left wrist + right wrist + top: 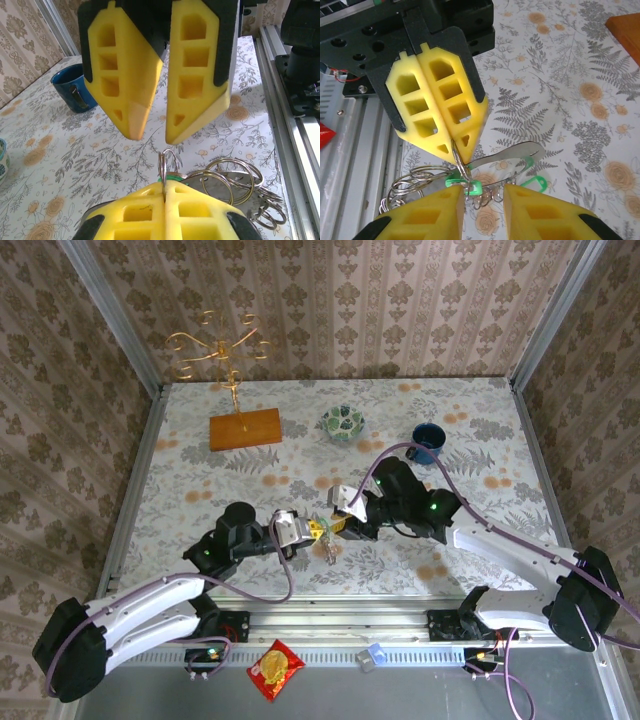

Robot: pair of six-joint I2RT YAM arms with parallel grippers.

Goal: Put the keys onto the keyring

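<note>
1. The keys, green-headed, sit among a bunch of silver rings between the two pincers, above the floral table.
2. The keyring loop stands upright, clamped between the closed fingertips of the left gripper.
3. The right gripper faces it with its jaws apart, gripping nothing, just beside the keys.

Bright, even light.
Soft shadows lie on the table under the arms. Up close, the yellow fingers at 6 o'clock look blurry, and the keyring shines white.
</note>
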